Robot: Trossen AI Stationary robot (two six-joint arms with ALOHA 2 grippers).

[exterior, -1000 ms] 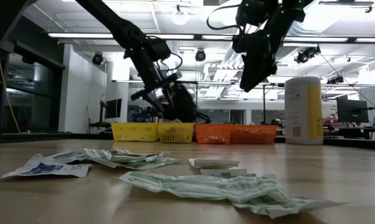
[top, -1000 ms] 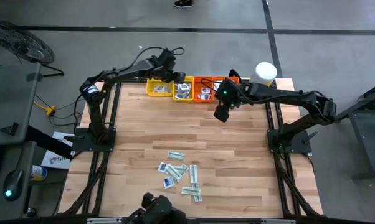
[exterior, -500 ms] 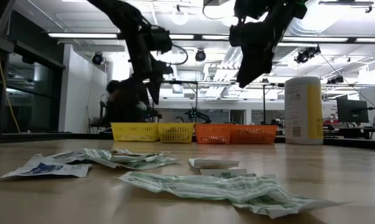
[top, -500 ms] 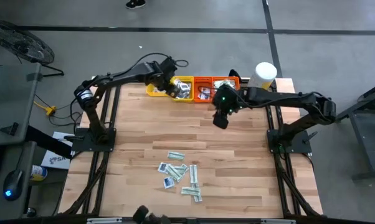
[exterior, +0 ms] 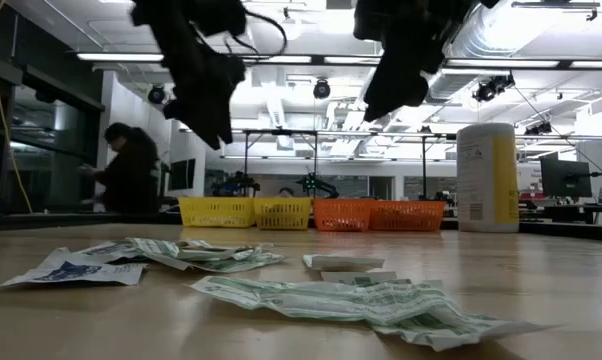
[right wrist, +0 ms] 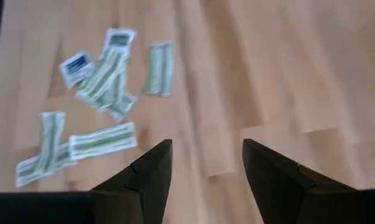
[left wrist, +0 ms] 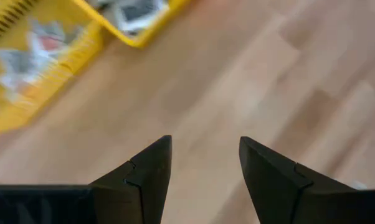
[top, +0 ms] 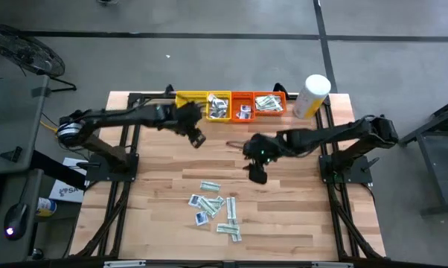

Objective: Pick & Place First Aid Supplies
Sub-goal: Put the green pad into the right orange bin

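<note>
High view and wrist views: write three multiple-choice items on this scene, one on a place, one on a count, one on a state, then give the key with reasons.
1. Where does the loose pile of packets lie?
A. On the bare table's near half
B. Inside the red trays
C. Under the canister

2. How many trays stand in the row at the far edge?
A. Two
B. Four
C. Six

3. What is the state of the right hand?
A. Shut on a strip
B. Open, holding nothing
C. Shut on a tray

Key: 1 A, the high view shows the packets on the wood, far from the trays. 2 B, two yellow trays and two red trays sit side by side. 3 B, the right wrist view shows only bare table between its spread fingers.
</note>
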